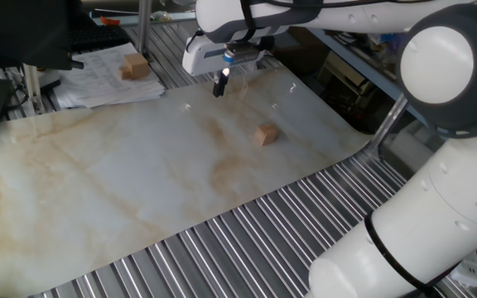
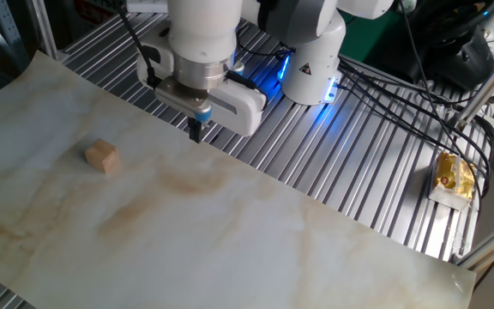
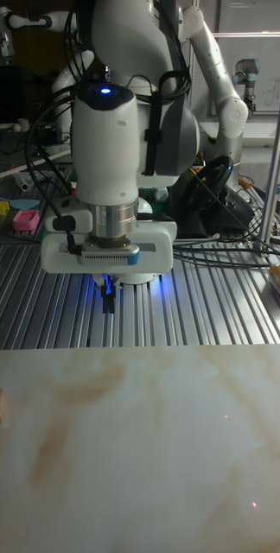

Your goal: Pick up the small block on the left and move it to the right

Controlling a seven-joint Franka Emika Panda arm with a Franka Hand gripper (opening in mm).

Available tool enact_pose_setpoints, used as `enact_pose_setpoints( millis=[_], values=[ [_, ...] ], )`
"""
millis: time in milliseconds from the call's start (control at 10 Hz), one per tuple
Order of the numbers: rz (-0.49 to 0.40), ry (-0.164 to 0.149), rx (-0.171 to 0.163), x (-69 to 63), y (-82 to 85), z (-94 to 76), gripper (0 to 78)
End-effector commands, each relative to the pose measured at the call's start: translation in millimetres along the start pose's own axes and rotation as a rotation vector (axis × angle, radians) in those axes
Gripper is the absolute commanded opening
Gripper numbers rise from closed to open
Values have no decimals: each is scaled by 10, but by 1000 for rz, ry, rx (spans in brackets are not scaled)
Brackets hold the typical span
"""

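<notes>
Light-tan wooden small block (image 1: 265, 134), a plain unmarked cube.

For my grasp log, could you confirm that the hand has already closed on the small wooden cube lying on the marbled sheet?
Not quite. The small wooden cube does lie on the marbled sheet, but the hand is not on it: its fingers are together, holding nothing, hanging near the sheet's far edge, well apart from the cube. Both fixed side views show this.
</notes>
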State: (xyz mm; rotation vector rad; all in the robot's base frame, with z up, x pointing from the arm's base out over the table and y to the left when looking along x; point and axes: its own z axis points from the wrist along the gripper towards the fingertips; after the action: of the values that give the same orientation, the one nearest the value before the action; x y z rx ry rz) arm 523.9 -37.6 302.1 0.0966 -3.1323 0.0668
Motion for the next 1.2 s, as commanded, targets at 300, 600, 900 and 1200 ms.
enact_pose_setpoints(
  millis=[300, 600, 900, 1200],
  values=[
    [-13, 6, 4, -56, -88, -39, 0],
    [-12, 4, 4, -67, -87, -24, 0],
    [-29, 5, 6, -122, -182, -29, 0],
    [-56, 5, 5, -210, -348, -25, 0]
  ],
)
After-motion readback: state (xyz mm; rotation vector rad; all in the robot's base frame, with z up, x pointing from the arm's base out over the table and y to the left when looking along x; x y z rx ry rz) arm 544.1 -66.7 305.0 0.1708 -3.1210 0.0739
